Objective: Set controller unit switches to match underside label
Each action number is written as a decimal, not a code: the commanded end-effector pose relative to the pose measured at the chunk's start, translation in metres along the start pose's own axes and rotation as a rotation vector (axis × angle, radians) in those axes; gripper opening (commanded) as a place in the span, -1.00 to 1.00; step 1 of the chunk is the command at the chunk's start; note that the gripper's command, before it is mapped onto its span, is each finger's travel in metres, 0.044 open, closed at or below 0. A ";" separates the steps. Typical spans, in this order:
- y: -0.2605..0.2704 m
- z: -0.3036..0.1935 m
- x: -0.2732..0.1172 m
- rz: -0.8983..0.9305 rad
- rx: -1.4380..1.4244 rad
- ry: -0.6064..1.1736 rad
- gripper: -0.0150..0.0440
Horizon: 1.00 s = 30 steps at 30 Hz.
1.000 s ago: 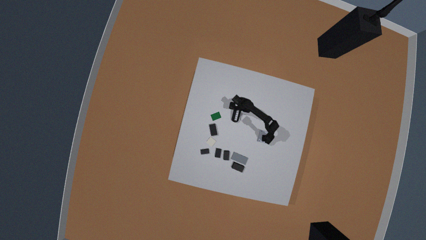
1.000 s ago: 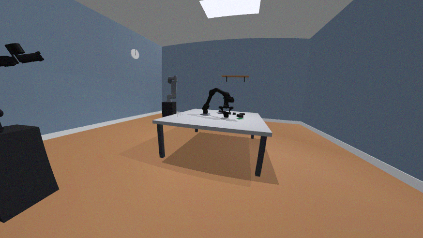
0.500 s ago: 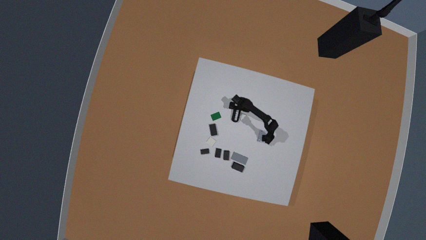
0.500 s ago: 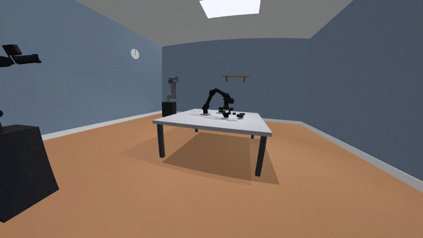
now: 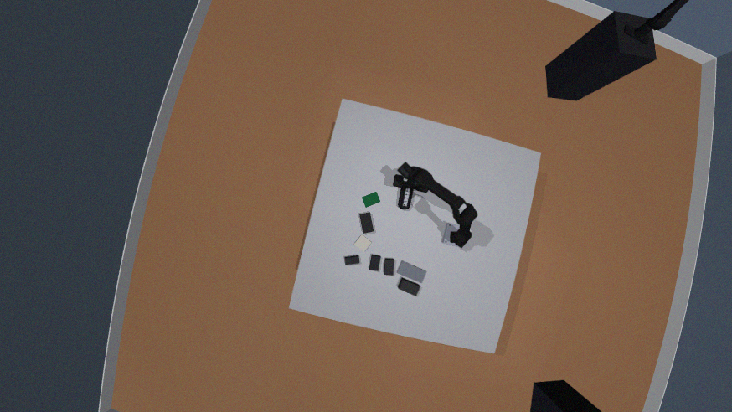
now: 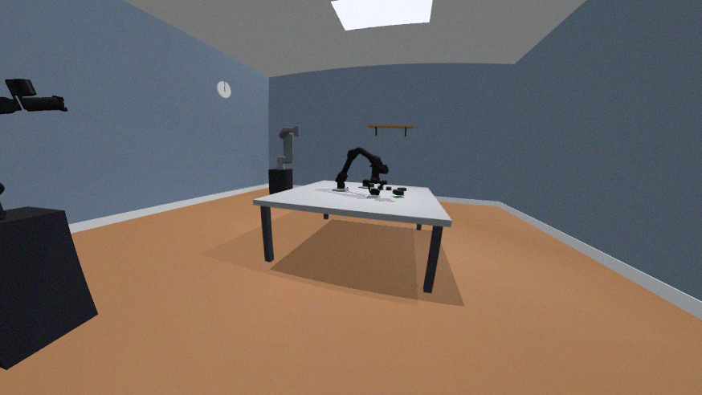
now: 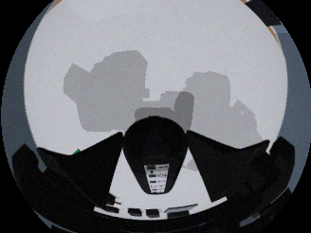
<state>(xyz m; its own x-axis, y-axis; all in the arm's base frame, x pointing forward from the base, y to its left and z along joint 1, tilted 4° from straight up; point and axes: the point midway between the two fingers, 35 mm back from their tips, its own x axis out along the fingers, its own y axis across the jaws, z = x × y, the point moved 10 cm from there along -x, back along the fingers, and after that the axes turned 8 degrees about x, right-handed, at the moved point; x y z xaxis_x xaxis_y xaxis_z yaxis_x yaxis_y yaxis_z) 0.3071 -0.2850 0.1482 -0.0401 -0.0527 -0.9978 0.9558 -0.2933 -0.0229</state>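
The dark controller unit (image 5: 404, 206) (image 6: 374, 191) (image 7: 155, 147) is between my fingertips, turned over and tilted. My gripper (image 5: 404, 181) (image 6: 374, 188) (image 7: 155, 134) is shut on it, one finger on each side. A white strip (image 5: 406, 195) (image 7: 155, 179) with dark squares and digits shows on its upturned face and looks like the underside label. It is too small and slanted to read every square surely. The rocker switches are hidden. The unit is low over the bench (image 5: 445, 138) (image 6: 344, 203); whether it touches the bench cannot be told.
A green board (image 5: 370, 198), a black module (image 5: 366, 222) and a cream tile (image 5: 363, 242) lie beside the unit. Farther off are small black blocks (image 5: 352, 260) (image 5: 374, 262) (image 5: 389, 265), a grey panel (image 5: 411, 270) and a dark box (image 5: 409, 286). The arm's base (image 5: 461, 238) stands opposite.
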 end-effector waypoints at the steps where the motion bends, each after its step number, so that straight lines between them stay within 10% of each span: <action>1: 0.000 -0.003 0.005 -0.006 -0.014 0.012 0.65; 30: 0.001 0.002 0.023 -0.006 -0.012 0.009 0.65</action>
<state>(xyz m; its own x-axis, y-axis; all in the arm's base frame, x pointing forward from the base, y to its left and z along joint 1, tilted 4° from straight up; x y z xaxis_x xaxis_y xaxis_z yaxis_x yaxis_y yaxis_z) 0.3057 -0.2898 0.1262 -0.0433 -0.0497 -0.9978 0.9564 -0.2909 -0.0270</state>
